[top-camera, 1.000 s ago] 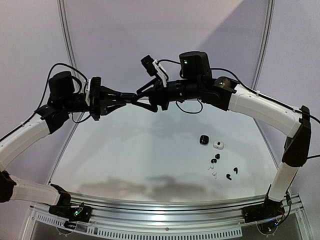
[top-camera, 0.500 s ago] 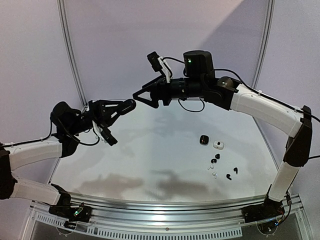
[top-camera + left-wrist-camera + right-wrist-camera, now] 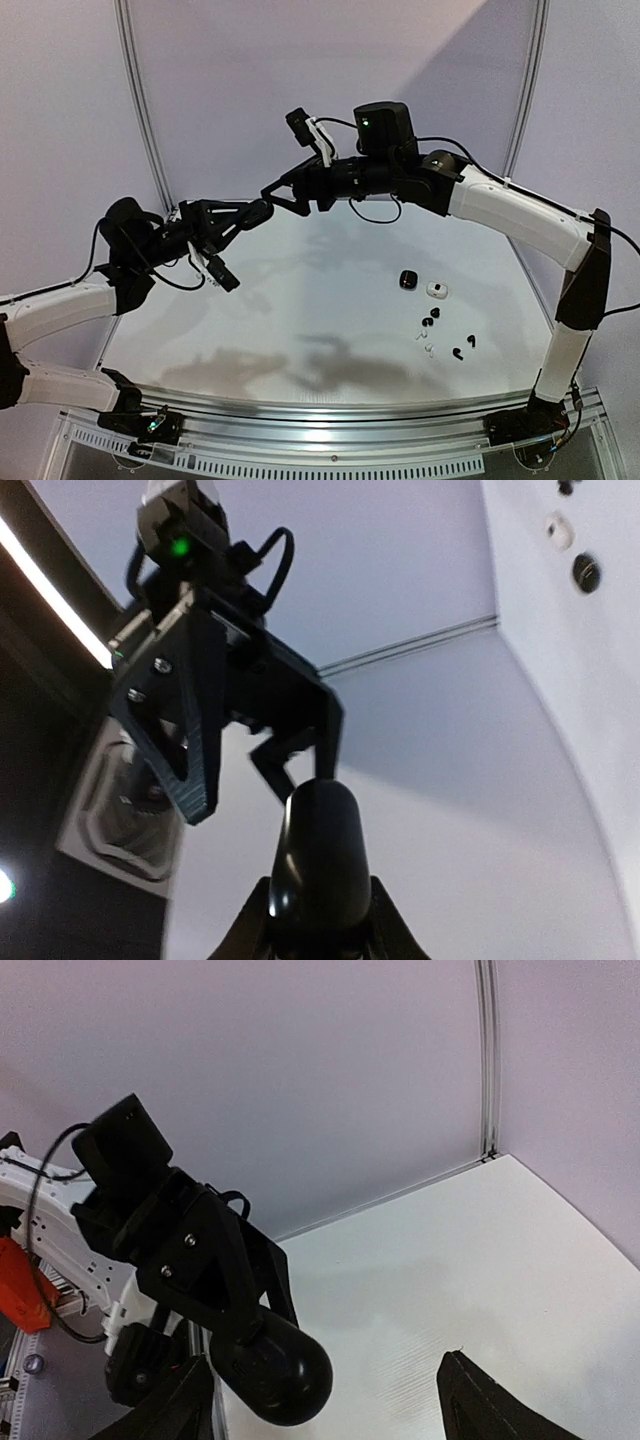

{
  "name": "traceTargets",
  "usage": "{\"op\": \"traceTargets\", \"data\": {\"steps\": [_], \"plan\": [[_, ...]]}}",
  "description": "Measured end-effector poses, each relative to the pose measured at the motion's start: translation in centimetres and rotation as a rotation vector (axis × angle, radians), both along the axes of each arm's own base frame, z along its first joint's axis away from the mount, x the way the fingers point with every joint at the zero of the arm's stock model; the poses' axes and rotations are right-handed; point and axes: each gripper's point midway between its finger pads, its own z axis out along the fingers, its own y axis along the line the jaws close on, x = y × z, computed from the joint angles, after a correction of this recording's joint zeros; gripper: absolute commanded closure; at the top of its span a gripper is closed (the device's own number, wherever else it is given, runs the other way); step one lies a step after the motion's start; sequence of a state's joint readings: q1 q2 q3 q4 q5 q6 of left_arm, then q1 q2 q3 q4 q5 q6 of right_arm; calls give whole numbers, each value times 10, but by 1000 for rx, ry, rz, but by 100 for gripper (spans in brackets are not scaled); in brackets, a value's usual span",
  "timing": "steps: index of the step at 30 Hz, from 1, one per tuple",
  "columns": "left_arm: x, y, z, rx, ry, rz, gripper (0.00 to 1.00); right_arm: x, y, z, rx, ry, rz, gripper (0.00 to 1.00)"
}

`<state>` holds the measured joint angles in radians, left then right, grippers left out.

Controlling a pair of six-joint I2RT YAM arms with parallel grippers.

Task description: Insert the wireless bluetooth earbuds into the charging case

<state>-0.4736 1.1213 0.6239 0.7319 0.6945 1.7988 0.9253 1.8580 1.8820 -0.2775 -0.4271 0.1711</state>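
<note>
- Progress: none of the insertion is judged done. The earbuds (image 3: 430, 321) lie loose on the table (image 3: 300, 330), right of centre on the right arm's side, with nothing seated in any case.
- Earbuds, breakdown: dark ones (image 3: 461, 353) and white ones (image 3: 422, 339) are scattered in a small cluster. They are too small for orientation to be told.
- Cases on the table: a black case (image 3: 407, 279) and a white case (image 3: 436, 290) sit side by side just beyond the cluster. Whether their lids are up cannot be told.
- Case in the air: a black oval case (image 3: 320, 850) is carried well above the table, left of centre and far from the earbuds. No raised lid is seen on it.
- Left gripper (image 3: 245, 214): pinched onto the black oval case, the fingers clasping its lower end and the rounded end projecting forward.
- Right gripper (image 3: 278, 196): fingers spread wide with nothing between them. It is placed just beside the projecting end of the held case. Contact cannot be told.
- Left arm: raised from its base, forearm angled up and rightward toward the centre.
- Right arm: arched high over the table, wrist reaching leftward to face the left gripper.
- Left to do, as judged: case to be opened, earbuds fetched and seated.
</note>
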Motion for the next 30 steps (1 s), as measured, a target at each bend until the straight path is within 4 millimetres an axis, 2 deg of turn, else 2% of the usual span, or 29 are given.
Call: {"op": "traceTargets", "data": {"steps": [4,7,10,14,18,24,27,30], "plan": [[20,-3,7,39,361,41,100,2,-1,-6,-47,-102,-38,22],[22,-4,10,65,603,50,100,-6,-2,-12,-98,-203,-24,25],[9,-3,-16,120,852,34,100,-19,3,-14,-137,-313,26,31],[-13,0,-60,191,1162,26,100,-32,6,-27,-209,-401,84,31],[-20,3,-69,191,1272,39,100,-37,16,-40,-266,-455,126,32],[-23,3,-71,181,1325,43,100,-41,23,-74,-350,-467,186,34],[-22,3,-70,165,1348,45,100,-42,26,-85,-369,-465,200,41],[-21,2,-68,147,1363,46,100,-42,29,-93,-378,-459,207,53]]}}
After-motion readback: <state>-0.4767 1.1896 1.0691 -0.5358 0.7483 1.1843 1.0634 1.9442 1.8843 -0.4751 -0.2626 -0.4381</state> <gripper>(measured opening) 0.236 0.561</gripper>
